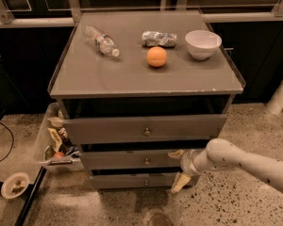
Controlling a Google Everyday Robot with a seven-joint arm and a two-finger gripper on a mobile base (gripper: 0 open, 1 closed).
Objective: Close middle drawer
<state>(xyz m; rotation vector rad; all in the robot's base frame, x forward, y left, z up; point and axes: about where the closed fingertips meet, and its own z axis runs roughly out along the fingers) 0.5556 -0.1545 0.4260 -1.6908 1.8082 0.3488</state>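
The middle drawer [132, 160] is a wide shallow grey front with a small round knob [146, 162], second of three in a grey cabinet. It stands slightly out, less than the top drawer [144, 128] above it. My gripper [178, 168] comes in from the right on a white arm and sits against the right end of the middle drawer's front. Its two pale fingers [179, 182] are spread apart, one above and one below, holding nothing.
On the cabinet top [85, 74] lie a plastic bottle [100, 40], an orange [156, 56], a crumpled can [159, 38] and a white bowl [203, 44]. A clear bin of clutter [54, 142] stands left of the cabinet. The lowest drawer [137, 180] is below.
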